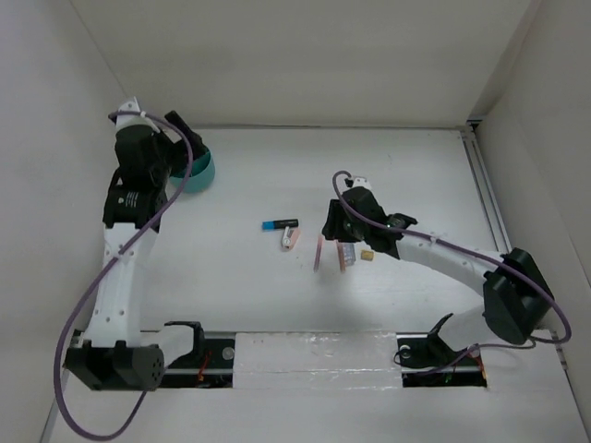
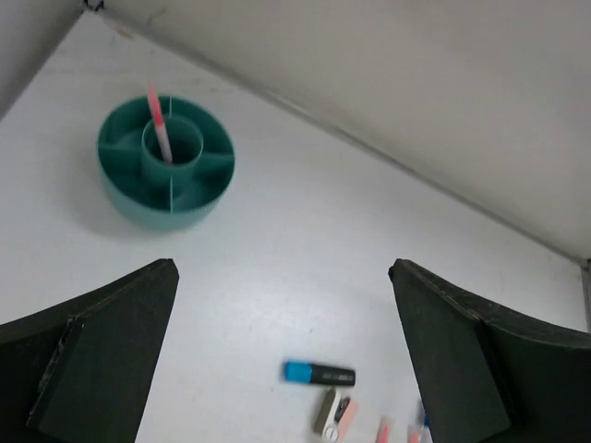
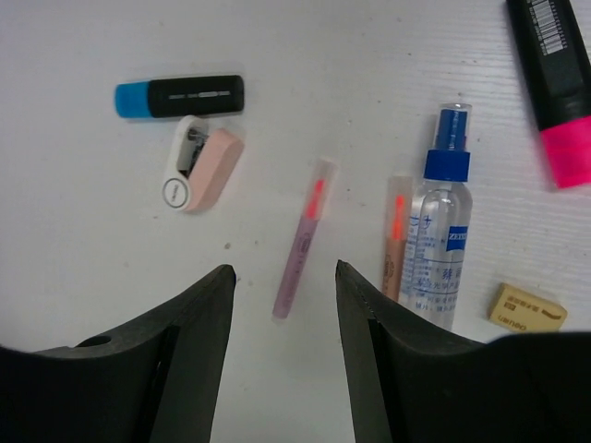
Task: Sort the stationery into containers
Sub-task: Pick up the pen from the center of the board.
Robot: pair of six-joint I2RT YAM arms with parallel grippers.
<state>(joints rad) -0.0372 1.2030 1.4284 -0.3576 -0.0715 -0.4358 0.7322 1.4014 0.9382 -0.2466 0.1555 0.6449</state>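
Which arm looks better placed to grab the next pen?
Right. The right gripper is open and hangs directly over a loose pen, which lies between its fingers in the wrist view. The left gripper, also open, is off by the tub, away from the pens.

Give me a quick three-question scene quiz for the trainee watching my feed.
1. True or false: the teal tub holds a pink pen in its centre compartment.
2. Which item lies below the open right gripper, between its fingers? A bottle; B loose pen; C tan block.
3. Fill in: the marker beside the eraser has a ___ end.
Key: 1 true; 2 B; 3 blue.
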